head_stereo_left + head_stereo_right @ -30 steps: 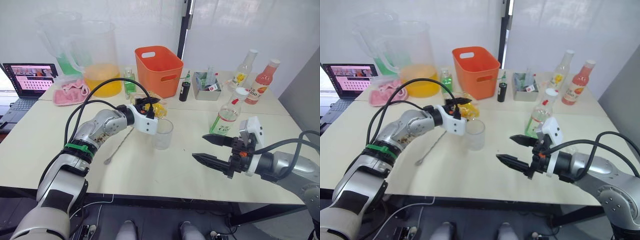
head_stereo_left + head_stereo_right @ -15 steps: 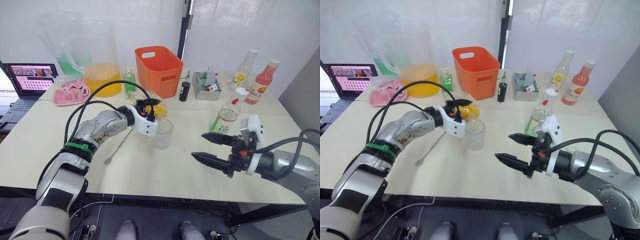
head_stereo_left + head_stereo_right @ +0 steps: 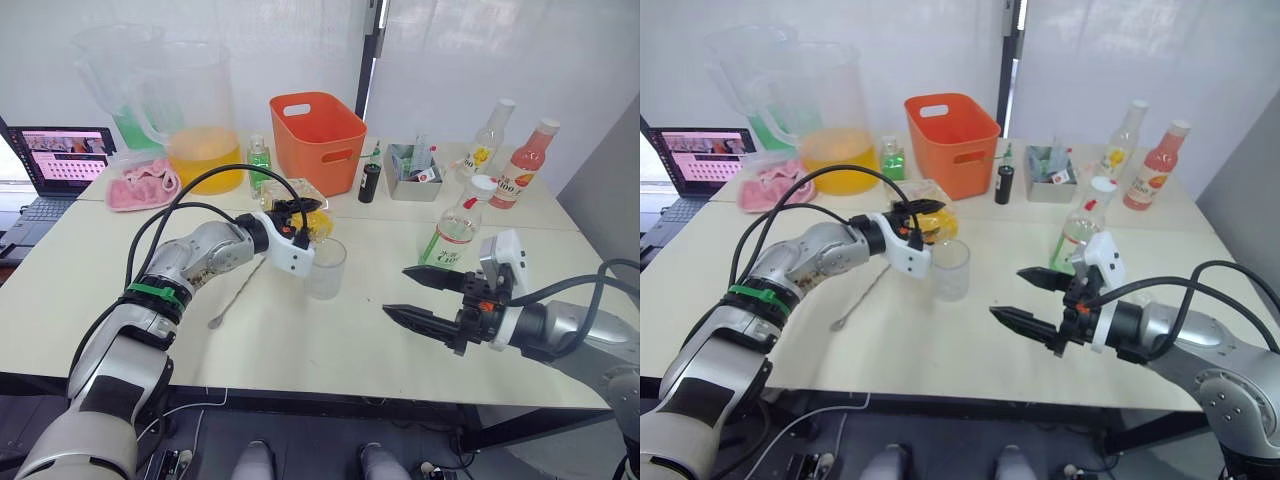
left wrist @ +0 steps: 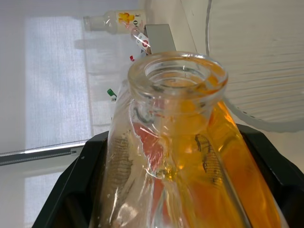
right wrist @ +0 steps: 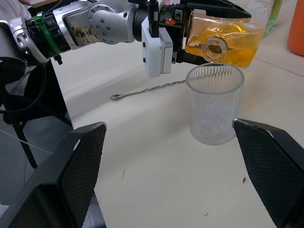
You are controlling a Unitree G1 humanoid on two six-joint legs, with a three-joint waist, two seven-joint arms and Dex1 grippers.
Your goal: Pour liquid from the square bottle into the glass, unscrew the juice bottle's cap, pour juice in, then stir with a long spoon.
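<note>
Left gripper (image 3: pixel 300 213) clamped on square bottle (image 5: pixel 224 45), bottle tipped on its side w/ open mouth just above rim of glass (image 3: pixel 326 267), orange liquid lying along its lower side; glass looks empty in right wrist view. Glass upright near middle of table (image 3: pixel 300 350), approx. midway betw. front and back edges. Long spoon (image 3: pixel 237 288) flat on table beside glass on robot's left, under left forearm, bowl end toward front edge. Right gripper (image 3: pixel 418 296) hovering over table twd. front-right, fingers spread wide, holding nothing, pointing at glass, well apart from it. Juice bottle (image 3: pixel 456 232) upright, white cap on, just behind right gripper, right of glass. Along back edge: lg. clear pitcher (image 3: pixel 196 115) w/ orange liquid near back-left, pink cloth (image 3: pixel 142 184) beside it, small green bottle (image 3: pixel 259 163), orange bin (image 3: pixel 317 128) near middle, small dark bottle (image 3: pixel 370 178), grey tray (image 3: pixel 415 170) w/ packets. Twd. back-right corner: yellow-flower-label bottle (image 3: pixel 487 140) and pink bottle (image 3: pixel 528 163), both upright, side by side. Laptop (image 3: pixel 57 160) open off table's left edge.
</note>
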